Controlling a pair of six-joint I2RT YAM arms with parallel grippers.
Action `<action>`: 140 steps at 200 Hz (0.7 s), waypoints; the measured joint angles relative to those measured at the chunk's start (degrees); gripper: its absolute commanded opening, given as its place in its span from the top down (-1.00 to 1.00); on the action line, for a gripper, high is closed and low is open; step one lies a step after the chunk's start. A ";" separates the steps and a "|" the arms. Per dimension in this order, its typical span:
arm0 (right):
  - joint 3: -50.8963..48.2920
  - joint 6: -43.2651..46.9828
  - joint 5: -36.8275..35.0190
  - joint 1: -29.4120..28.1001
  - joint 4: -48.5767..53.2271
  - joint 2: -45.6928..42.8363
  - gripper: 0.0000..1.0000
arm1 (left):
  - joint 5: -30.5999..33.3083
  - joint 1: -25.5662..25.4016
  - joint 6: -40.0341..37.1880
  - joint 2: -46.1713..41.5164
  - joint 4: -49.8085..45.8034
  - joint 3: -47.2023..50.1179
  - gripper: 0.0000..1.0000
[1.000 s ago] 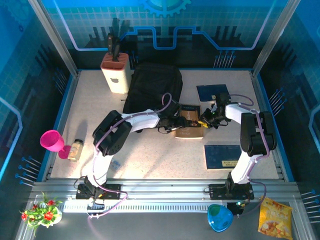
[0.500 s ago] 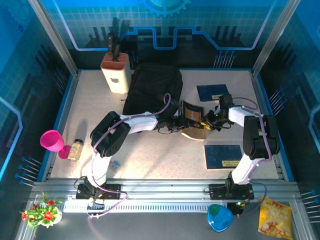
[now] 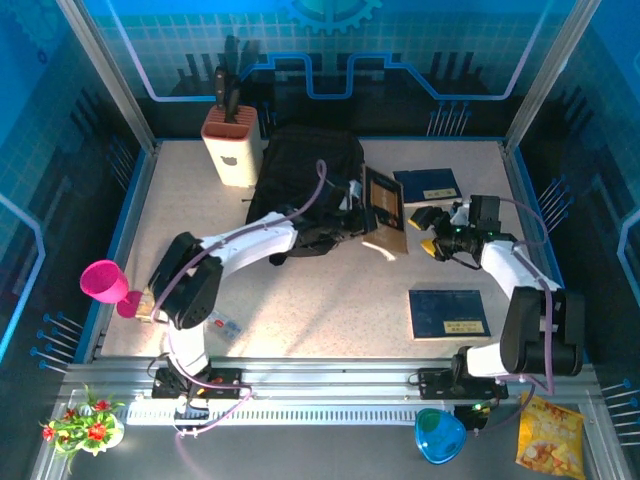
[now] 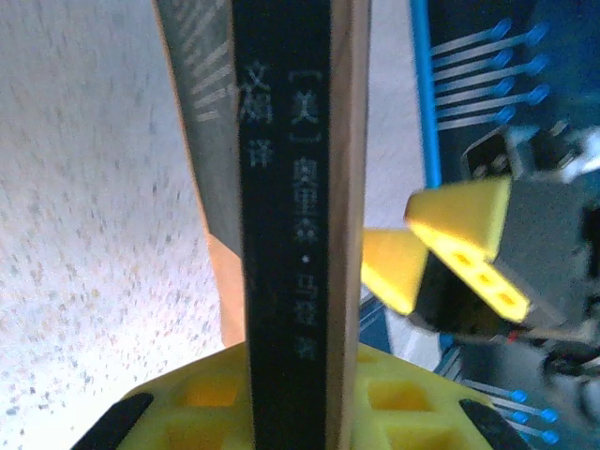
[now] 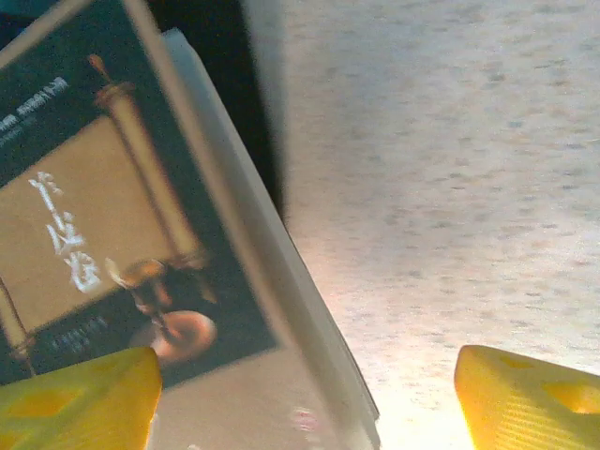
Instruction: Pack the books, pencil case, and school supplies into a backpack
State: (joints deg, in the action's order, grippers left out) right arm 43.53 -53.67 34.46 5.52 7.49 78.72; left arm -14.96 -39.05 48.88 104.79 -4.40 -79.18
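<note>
So the dark-covered book with the tan edges is standing up on its edge, tilted, cover facing right, just beside the right side of the black backpack. I can't tell whether its lower edge touches the desk. The left tool is clamped on it from the backpack side. In the left wrist view the yellow pads squeeze the book at the spine, white lettering running down it.

The right tool sits near the book's right, not touching it, with its fingers spread wide and nothing between them. The right wrist view has the book's cover up close, with one yellow fingertip under it and the other off over bare desk.

The far blue book lies flat beyond the right tool, and the near blue book lies flat well toward the front right. The cream knife block stands left of the backpack. A pink cup and a small jar are at the left edge.
</note>
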 measured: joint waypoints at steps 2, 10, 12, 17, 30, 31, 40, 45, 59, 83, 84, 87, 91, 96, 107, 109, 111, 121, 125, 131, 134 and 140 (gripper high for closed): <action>-0.31 -0.83 0.46 -0.13 -0.90 -0.37 -0.73 | 0.15 0.35 0.22 -0.57 0.24 0.09 0.89; -1.18 -3.52 1.40 -0.72 -3.54 -1.36 -0.76 | 0.59 1.49 0.81 -2.29 1.64 0.70 0.88; -1.38 -4.33 1.53 -0.96 -4.31 -1.60 -0.77 | 0.72 1.84 1.05 -2.80 2.08 0.96 0.88; -1.68 -5.79 2.05 -1.49 -5.77 -2.01 -0.79 | 1.18 2.60 1.84 -4.02 3.23 1.53 0.87; -2.21 -9.97 2.45 -3.54 -9.92 -2.93 -0.84 | 2.27 4.46 3.80 -6.69 6.23 3.19 0.87; -2.23 -10.60 2.40 -3.85 -10.40 -3.04 -0.84 | 2.40 4.68 4.09 -6.97 6.62 3.41 0.87; -2.32 -13.20 2.38 -5.57 -13.05 -3.61 -0.87 | 3.39 5.86 5.75 -8.26 8.68 4.44 0.87; -2.32 -14.84 2.38 -6.54 -14.58 -3.91 -0.88 | 3.98 6.45 6.82 -8.85 9.88 4.96 0.87; -2.32 -19.04 1.73 -9.49 -19.34 -4.46 -0.90 | 5.88 7.61 9.68 -9.66 13.22 6.45 0.88; -2.29 -25.73 -0.79 -14.34 -26.34 -4.39 -0.90 | 8.61 8.04 14.05 -9.84 17.07 8.81 0.88; -2.29 -25.90 -0.87 -14.47 -26.53 -4.39 -0.90 | 8.68 8.04 14.25 -9.84 17.16 8.92 0.88; -2.29 -26.75 -1.29 -15.17 -27.43 -4.28 -0.90 | 8.81 8.02 14.67 -9.84 17.38 9.14 0.88; -2.27 -27.61 -1.66 -15.74 -28.28 -4.13 -0.90 | 9.09 8.02 15.43 -9.84 17.73 9.38 0.88; -2.19 -28.70 -2.27 -16.50 -29.35 -3.87 -0.90 | 9.38 8.02 16.04 -9.84 18.23 9.66 0.88; -1.68 -30.91 -3.39 -17.70 -31.36 -2.80 -0.90 | 9.97 8.02 17.57 -9.84 19.26 10.16 0.88; -1.60 -31.23 -3.67 -17.88 -31.76 -2.58 -0.90 | 10.08 8.02 17.94 -9.84 19.47 10.27 0.88; -1.46 -31.69 -4.02 -18.10 -32.17 -2.32 -0.90 | 10.19 8.02 18.32 -9.84 19.78 10.34 0.88; -0.94 -33.18 -5.22 -18.78 -33.22 -1.31 -0.90 | 10.60 8.02 19.39 -9.84 20.76 10.69 0.88; -0.66 -33.68 -5.88 -19.12 -33.59 -0.85 -0.90 | 10.73 8.02 19.98 -9.84 21.24 10.84 0.88; -0.24 -34.34 -6.69 -19.54 -33.81 -0.33 -0.90 | 10.88 8.02 20.46 -9.84 21.79 11.04 0.88; 0.00 -34.67 -7.13 -19.78 -33.81 -0.11 -0.90 | 10.93 8.04 20.87 -9.84 22.14 11.17 0.88; 0.48 -35.15 -7.93 -20.35 -33.86 0.37 -0.90 | 11.10 8.04 21.57 -9.84 22.84 11.47 0.88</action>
State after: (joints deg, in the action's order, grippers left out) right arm 44.01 -88.82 26.52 -14.83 -26.37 79.09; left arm -3.86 -31.00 70.46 94.96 18.44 -67.70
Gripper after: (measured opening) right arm 0.951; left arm 0.174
